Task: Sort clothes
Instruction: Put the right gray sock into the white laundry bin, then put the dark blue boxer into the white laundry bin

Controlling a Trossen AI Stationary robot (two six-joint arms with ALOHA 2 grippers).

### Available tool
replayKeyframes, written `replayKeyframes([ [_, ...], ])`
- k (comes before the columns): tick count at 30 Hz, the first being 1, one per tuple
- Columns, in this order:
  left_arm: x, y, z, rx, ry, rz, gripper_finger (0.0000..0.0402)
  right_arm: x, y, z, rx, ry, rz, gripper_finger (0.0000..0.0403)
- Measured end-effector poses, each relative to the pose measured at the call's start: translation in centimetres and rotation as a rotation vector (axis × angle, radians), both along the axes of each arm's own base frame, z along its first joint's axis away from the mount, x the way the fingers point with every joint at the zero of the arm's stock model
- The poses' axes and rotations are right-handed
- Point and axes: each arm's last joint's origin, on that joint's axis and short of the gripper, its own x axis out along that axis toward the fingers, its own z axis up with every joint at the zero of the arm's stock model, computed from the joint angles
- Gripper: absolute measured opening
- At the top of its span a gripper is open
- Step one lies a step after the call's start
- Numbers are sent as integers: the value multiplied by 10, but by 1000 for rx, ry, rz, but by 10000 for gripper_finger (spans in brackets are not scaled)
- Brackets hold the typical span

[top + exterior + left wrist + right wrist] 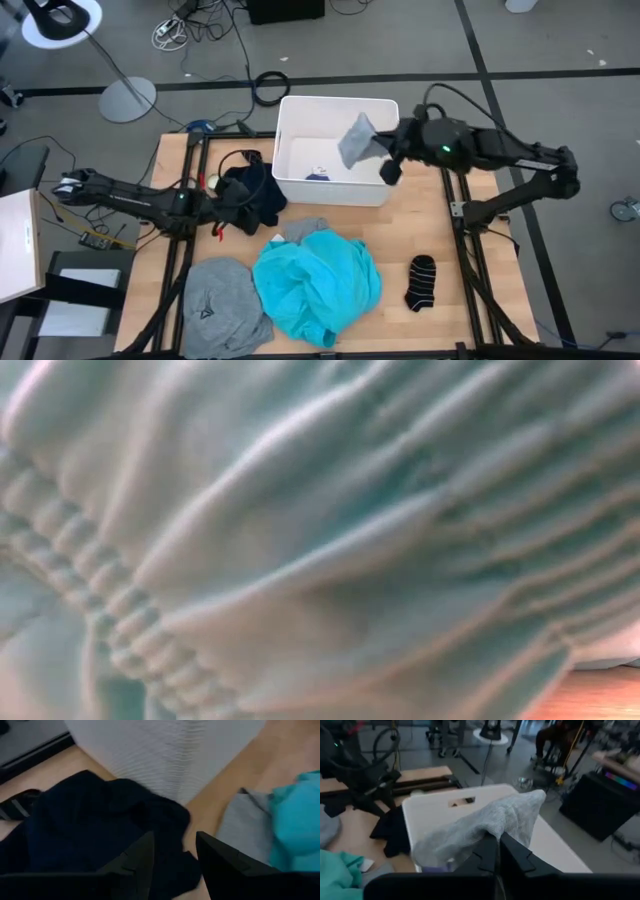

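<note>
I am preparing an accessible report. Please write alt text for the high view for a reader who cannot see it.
The right gripper holds a grey fabric sock over the white rectangular plastic bin. The left gripper is at the dark navy garment. On the wooden table lie a large turquoise garment, a grey shirt and a black sock.

Turquoise garment (318,285), grey shirt (222,306), navy garment (252,193), black-grey striped sock (421,282), white bin (300,165).
</note>
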Motion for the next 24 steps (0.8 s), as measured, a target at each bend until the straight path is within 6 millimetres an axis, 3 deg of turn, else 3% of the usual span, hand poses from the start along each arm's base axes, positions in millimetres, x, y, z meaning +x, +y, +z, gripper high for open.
replayKeyframes([
  [6,0,11,-3,-34,11,29,152,16,-25,-13,105,3,-73,72],
  [12,-1,16,-4,-27,24,33,152,18,-35,-19,120,38,-114,156],
  [17,-2,20,-7,-32,68,54,152,0,-28,-15,131,65,-105,197],
  [24,3,28,-18,-52,147,90,152,-34,-4,-4,210,23,-63,207],
])
